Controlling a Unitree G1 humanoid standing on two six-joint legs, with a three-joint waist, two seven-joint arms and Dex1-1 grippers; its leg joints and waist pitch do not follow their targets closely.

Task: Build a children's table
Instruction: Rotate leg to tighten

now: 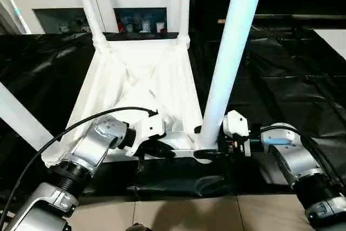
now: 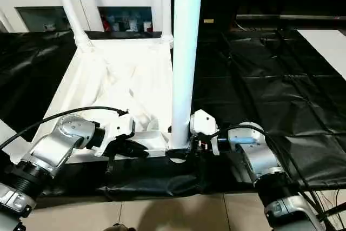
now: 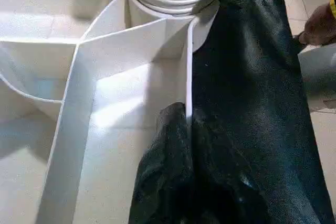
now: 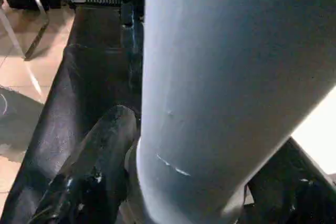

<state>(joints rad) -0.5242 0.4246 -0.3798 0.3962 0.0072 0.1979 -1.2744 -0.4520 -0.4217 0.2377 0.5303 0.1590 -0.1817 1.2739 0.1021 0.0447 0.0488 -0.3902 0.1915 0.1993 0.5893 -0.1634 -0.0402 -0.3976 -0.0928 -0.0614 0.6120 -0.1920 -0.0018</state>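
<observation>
- The white plastic rectangular tabletop (image 1: 146, 79) lies upside down on a black plastic sheet (image 1: 281, 90) spread over a work table, ribbed underside facing up.
- Two long white tapered round legs (image 1: 89, 6) stand upright in the far corner sockets; a third white leg (image 1: 232, 52) stands in the near corner socket on the robot's right, and a fourth white leg (image 1: 21, 117) slants in at the near left.
- The left gripper (image 1: 162, 149) sits at the tabletop's near edge; its jaws are closed together over the thin white rim, with one black finger (image 3: 168, 182) on the inner side of the rim in the left wrist view.
- The right gripper (image 1: 208, 152) is at the base of the near right leg, its jaws standing apart on either side of the leg's foot; I cannot tell whether they press on it.
- A white cabinet with glass doors (image 1: 135, 4) stands behind the sheet.
- A person's foot (image 3: 317, 24) shows at the edge of the left wrist view.
</observation>
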